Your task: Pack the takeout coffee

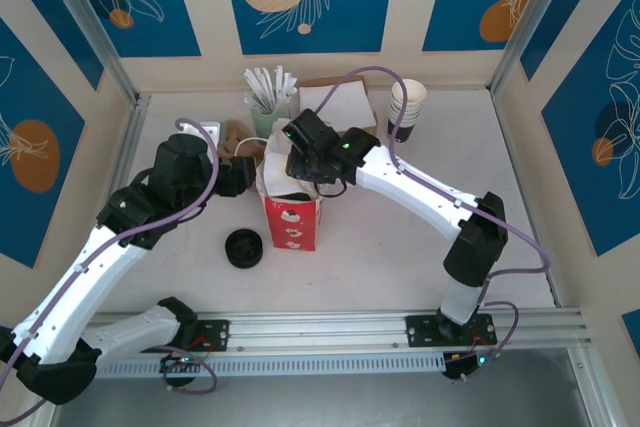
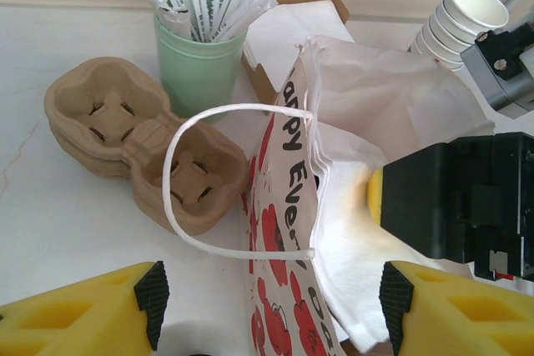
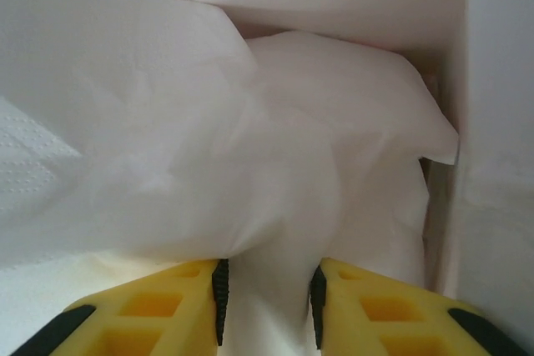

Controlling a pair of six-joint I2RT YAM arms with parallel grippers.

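White table (image 1: 400, 247): bag (image 1: 292, 222) holds crumpled paper (image 3: 275, 122), perhaps napkins.

Light was bright and even, soft shadows beside the bag (image 1: 292, 219); inside it everything looked washed-out, blurry.

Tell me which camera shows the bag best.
The top view: nearly the whole bag stands there, red front and top. The left wrist view shows its printed side and handle close, cut off below. The right wrist view shows white paper inside it.
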